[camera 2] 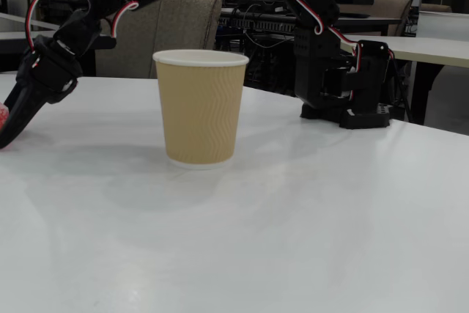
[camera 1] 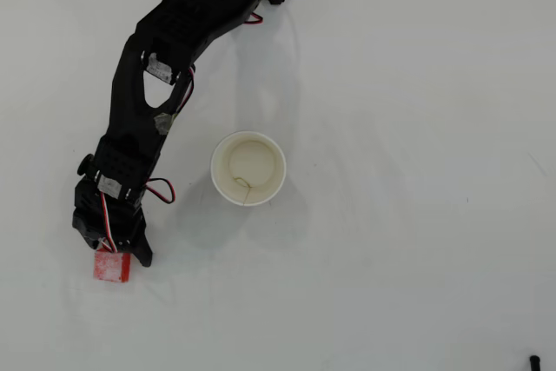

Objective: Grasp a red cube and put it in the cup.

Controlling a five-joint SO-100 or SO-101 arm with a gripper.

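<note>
- Your hand (camera 1: 117, 254) sits at the lower left of the overhead view, at the end of the black arm (camera 1: 152, 102) that curves down from the top centre of the frame.
- One dark finger (camera 1: 139, 248) shows on the right side of the red cube (camera 1: 112, 268); the other is hidden under the wrist, so you cannot tell from above how wide the jaws stand or whether they grip.
- The cube's top edge touches or tucks under the hand's tip, while most of its face lies clear below the hand.
- In the fixed view your hand (camera 2: 13, 124) slants down to the far left edge, its tip at the table, and only a sliver of the red cube (camera 2: 3, 116) shows beside it at the frame's border. That view does not settle the grip either.
- The cube is nearly square from above, with no clear long axis; its edges run almost parallel to the frame's edges, and its top face looks pale and scuffed.
- The cup (camera 1: 248, 168) stands upright near the middle of the overhead view, to the right of and above the cube and well apart from it, mouth up and nothing solid inside.
- From the side the cup (camera 2: 200, 106) is tan with a rippled wall and a white rim.
- The table (camera 1: 417, 128) is plain white and slightly glossy.
- Behind it you see the arm's black base (camera 2: 344, 82), a beige chair (camera 2: 179, 23) and dark desks with cables.
</note>
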